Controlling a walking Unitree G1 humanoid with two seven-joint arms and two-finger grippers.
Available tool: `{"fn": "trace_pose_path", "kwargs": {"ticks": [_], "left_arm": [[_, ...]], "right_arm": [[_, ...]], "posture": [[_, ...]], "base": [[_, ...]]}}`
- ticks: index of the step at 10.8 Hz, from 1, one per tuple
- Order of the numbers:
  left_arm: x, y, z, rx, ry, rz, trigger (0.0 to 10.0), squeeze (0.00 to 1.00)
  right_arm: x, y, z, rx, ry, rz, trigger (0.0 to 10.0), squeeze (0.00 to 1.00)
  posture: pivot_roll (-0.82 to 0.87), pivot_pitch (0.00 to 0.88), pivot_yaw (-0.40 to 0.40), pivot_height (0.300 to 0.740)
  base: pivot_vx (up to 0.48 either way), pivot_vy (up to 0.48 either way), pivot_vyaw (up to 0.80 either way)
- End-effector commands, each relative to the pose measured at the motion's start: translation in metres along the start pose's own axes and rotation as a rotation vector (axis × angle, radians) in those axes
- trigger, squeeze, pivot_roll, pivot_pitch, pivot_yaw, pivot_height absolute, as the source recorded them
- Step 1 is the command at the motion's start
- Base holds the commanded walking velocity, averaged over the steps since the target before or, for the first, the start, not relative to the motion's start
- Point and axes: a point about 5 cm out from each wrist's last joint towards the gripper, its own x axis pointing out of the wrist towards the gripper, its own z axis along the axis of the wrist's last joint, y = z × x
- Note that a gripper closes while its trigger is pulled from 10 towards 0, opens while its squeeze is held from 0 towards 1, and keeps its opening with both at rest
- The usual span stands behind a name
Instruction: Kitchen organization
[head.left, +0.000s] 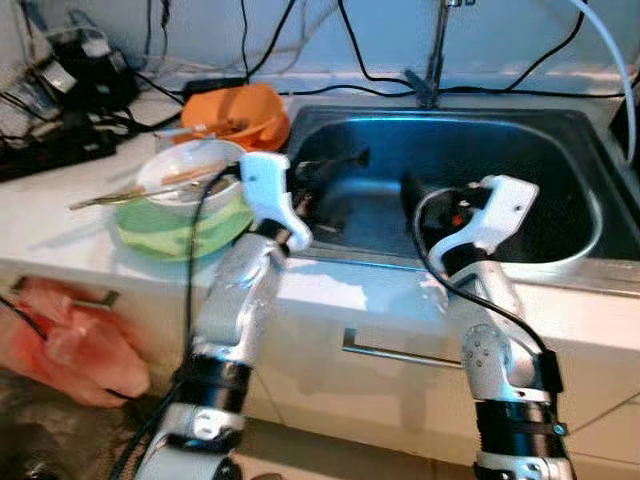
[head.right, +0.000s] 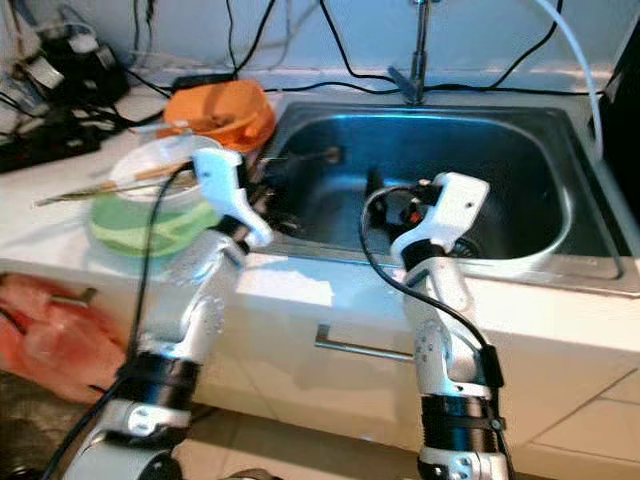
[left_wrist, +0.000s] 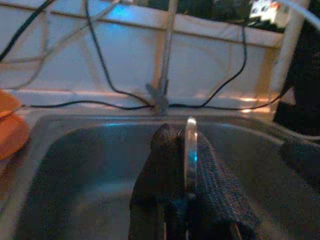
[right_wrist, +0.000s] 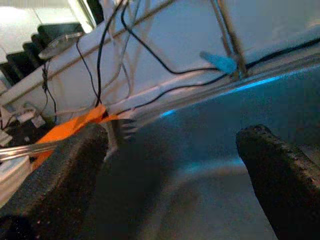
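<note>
My left gripper (head.left: 338, 168) reaches over the left side of the steel sink (head.left: 560, 255) and is shut on a thin metal fork (left_wrist: 190, 150), seen edge-on between the fingers. The fork's tines (right_wrist: 125, 127) stick out above the sink's left wall in the right wrist view. Lower in the basin, near its middle, my right gripper (right_wrist: 165, 170) is open with nothing between its fingers (right_wrist: 280, 170). On the counter to the left stand an orange bowl (head.left: 240, 115) and a white bowl (head.left: 190, 172) with chopsticks, stacked on a green bowl (head.left: 180, 232).
A faucet (head.left: 436, 55) rises behind the sink, with black cables (head.left: 370, 72) trailing along the back wall. Black appliances (head.left: 85, 70) crowd the counter's far left. A red plastic bag (head.left: 70, 345) hangs by the cabinet, and a drawer handle (head.left: 395, 352) sits below the sink.
</note>
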Motion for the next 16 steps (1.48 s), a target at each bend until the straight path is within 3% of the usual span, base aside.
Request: {"fn": "trace_pose_path", "kwargs": {"ticks": [1,5,6,8,10,11,16], "left_arm": [[0.005,-0.006,0.004,0.004,-0.021,-0.033,0.0,0.0],[0.009,-0.005,0.003,-0.034,-0.013,-0.055,0.0,0.0],[0.007,-0.004,0.007,-0.025,-0.035,-0.058,1.3,0.0],[0.0,0.001,-0.006,-0.044,-0.014,0.013,0.6,0.0],[0.002,0.0,-0.01,-0.046,-0.006,0.013,0.5,0.0],[0.005,-0.003,-0.011,-0.057,-0.014,0.02,1.3,0.0],[0.004,-0.01,-0.013,-0.066,-0.011,0.004,1.5,0.0]], "right_arm": [[-0.003,-0.002,0.007,-0.002,-0.028,-0.012,10.0,0.0],[-0.014,-0.007,0.011,-0.012,-0.031,-0.052,10.0,0.0],[-0.014,-0.006,0.013,-0.043,-0.026,-0.041,10.0,0.0],[-0.014,-0.011,0.014,-0.088,0.001,-0.009,10.0,0.0],[-0.013,-0.013,0.02,-0.107,0.004,-0.004,10.0,0.0],[-0.014,-0.014,0.02,-0.131,0.026,0.016,10.0,0.0],[-0.011,-0.014,0.027,-0.147,-0.004,0.009,10.0,0.0]], "posture": [[-0.06,0.0,0.168,0.74],[-0.06,0.011,0.163,0.74],[-0.05,0.014,0.129,0.74],[-0.06,0.023,0.109,0.74],[-0.06,0.035,0.073,0.74],[-0.06,0.031,0.056,0.74],[-0.04,0.022,0.089,0.74]], "base": [[0.0,0.0,0.0],[0.0,0.0,0.0],[0.0,0.0,0.0],[0.0,0.0,0.0],[0.0,0.0,0.0],[0.0,0.0,0.0],[0.0,0.0,0.0]]}}
